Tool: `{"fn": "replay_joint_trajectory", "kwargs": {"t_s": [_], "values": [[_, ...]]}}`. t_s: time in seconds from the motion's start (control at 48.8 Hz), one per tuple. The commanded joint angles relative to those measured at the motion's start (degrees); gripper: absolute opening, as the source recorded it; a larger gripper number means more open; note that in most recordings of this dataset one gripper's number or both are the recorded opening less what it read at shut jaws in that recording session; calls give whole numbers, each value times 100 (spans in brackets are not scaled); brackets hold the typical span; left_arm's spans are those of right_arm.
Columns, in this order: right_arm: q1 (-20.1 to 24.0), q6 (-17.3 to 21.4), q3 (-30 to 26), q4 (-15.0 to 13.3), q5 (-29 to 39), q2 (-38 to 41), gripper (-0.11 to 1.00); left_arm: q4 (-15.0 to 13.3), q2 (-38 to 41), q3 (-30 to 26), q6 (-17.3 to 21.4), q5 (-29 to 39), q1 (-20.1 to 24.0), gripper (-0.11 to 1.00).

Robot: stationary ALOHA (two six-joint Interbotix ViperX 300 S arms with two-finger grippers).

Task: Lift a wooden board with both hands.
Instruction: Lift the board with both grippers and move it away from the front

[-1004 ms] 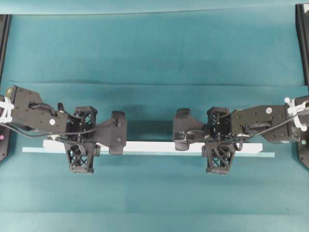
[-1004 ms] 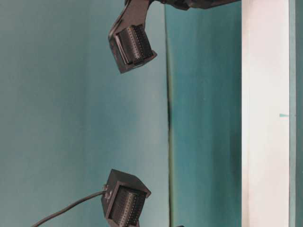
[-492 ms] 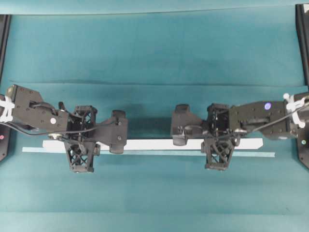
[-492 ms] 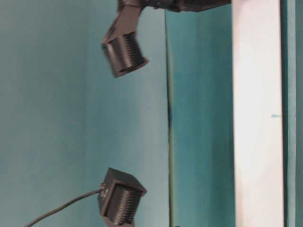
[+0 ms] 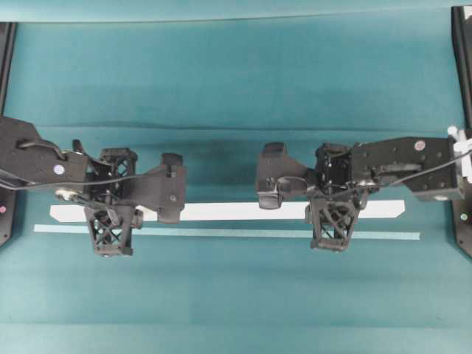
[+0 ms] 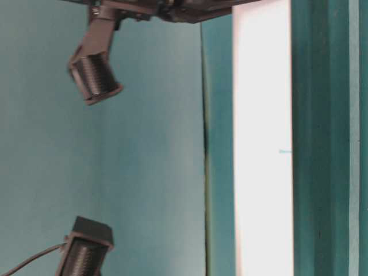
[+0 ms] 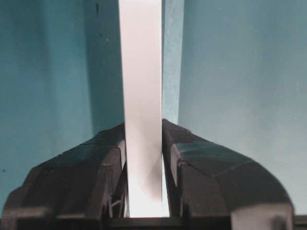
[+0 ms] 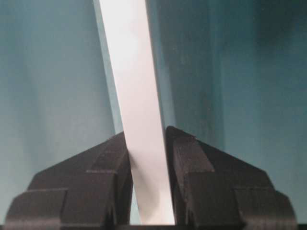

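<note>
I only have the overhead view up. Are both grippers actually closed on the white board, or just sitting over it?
Observer: The left wrist view shows the left gripper with a finger pressed against each long edge of the wooden board.
Operator: And the right side?
Observer: Same in the right wrist view: the right gripper clamps the board, which runs at a slight slant between its fingers.
Operator: Is it off the table?
Observer: In the table-level view a wide band of teal cloth separates the board from the pale teal strip, so it looks raised, though I cannot see its underside.
</note>
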Motion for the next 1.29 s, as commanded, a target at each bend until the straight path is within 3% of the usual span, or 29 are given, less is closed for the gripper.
{"fn": "replay_joint_trajectory", "kwargs": {"t_s": [0.0,0.717,1.27], "values": [[-70,-9,-158,0,158,-114,22,0,-149,-114,0,88,-18,18],[-70,9,-853,-9,1318,-483,22,0,-387,-1283,308,1573,53,18],[-62,0,-1942,-9,2769,-650,22,35,-650,-2347,439,2804,149,18]]}}
